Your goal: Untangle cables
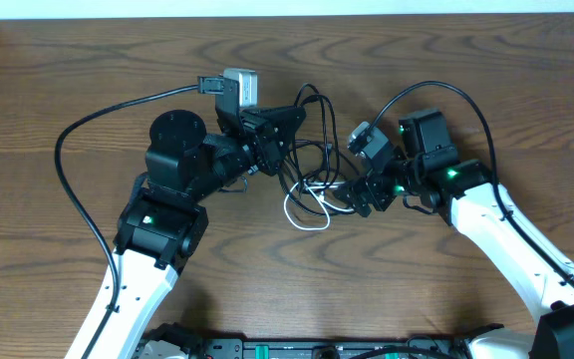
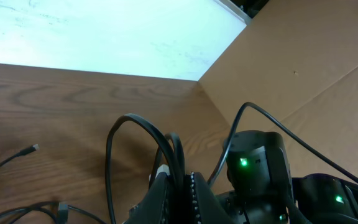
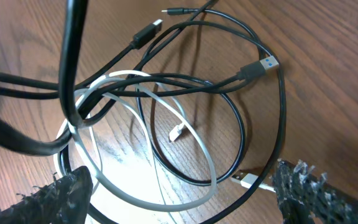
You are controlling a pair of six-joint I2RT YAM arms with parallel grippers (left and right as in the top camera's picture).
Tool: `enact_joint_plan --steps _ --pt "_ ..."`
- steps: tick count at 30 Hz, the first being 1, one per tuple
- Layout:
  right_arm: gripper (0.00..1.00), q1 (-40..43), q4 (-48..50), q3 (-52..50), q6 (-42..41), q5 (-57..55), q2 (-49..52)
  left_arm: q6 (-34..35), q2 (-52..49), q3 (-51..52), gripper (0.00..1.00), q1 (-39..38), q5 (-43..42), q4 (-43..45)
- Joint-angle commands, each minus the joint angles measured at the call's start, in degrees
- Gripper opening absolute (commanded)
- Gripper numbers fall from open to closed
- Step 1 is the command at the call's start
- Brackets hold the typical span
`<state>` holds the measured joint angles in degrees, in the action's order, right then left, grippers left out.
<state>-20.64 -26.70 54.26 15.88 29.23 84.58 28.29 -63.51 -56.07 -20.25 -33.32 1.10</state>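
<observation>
Left pincer, I've got it squeezed closed on black cables, a loop arching up over the table. My right pincer is spread wide, empty, hovering over the tangle, white cable coiled among them.

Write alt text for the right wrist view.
Tangled black cables and one white cable lie looped together on a wooden table, plug ends showing. The jaws of the right gripper stand open at the bottom corners, holding nothing.
</observation>
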Motion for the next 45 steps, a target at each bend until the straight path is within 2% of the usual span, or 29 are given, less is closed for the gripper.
enact_joint_plan --steps 1,3,6,9,12,17,18,20,21,26,30,33,35,42,45 --pt "0.89 -0.5 0.3 -0.4 3.5 -0.1 -0.6 -0.4 0.1 -0.4 0.08 0.3 -0.8 0.3" --pt "0.88 -0.5 0.3 -0.4 3.5 -0.1 -0.6 -0.4 0.1 -0.4 0.08 0.3 -0.8 0.3" --pt "0.78 -0.5 0.0 -0.5 2.9 0.1 -0.6 -0.4 0.1 -0.4 0.08 0.3 -0.8 0.3" --pt "0.76 -0.6 0.8 -1.6 1.9 1.9 -0.5 -0.4 0.1 -0.4 0.08 0.3 -0.8 0.3" --pt "0.74 -1.2 3.2 -3.5 1.7 1.8 -0.5 -0.4 0.1 -0.4 0.08 0.3 -0.8 0.3" --pt "0.68 -2.5 10.8 -6.3 -3.2 1.6 -0.5 -0.4 0.1 -0.4 0.08 0.3 -0.8 0.3" --pt "0.6 -2.5 11.8 -6.3 -4.3 0.9 -0.5 -0.4 0.1 -0.4 0.08 0.3 -0.8 0.3" --pt "0.16 -2.4 13.2 -6.3 -6.2 -1.5 -0.5 -0.7 0.1 -0.4 0.08 0.4 -0.7 0.2" --pt "0.01 -2.4 13.3 -6.3 -7.4 -3.9 -0.5 -1.1 0.1 -0.4 0.08 0.4 -0.7 0.1" --pt "0.01 -1.0 12.2 -6.3 -19.3 -27.0 -0.7 -6.9 -0.2 -0.4 0.08 0.3 6.7 -5.8" --pt "0.01 2.7 8.7 -3.7 -25.7 -41.2 -2.0 -10.5 -1.4 -0.4 0.08 0.4 23.1 -15.6" --pt "0.01 6.4 5.6 1.1 -26.6 -47.5 -4.2 -10.5 -2.6 -0.4 0.08 0.4 37.8 -23.1" --pt "0.01 9.6 4.1 6.4 -26.5 -49.1 -6.6 -10.5 -3.9 -0.4 0.07 0.4 43.6 -26.9" --pt "0.01 18.4 4.2 20.2 -26.5 -49.3 -11.4 -10.5 -5.9 -0.4 0.08 0.4 44.8 -31.4" --pt "0.01 21.9 4.2 22.8 -26.5 -49.3 -12.1 -10.5 -6.1 -0.4 0.08 0.4 48.3 -33.5"
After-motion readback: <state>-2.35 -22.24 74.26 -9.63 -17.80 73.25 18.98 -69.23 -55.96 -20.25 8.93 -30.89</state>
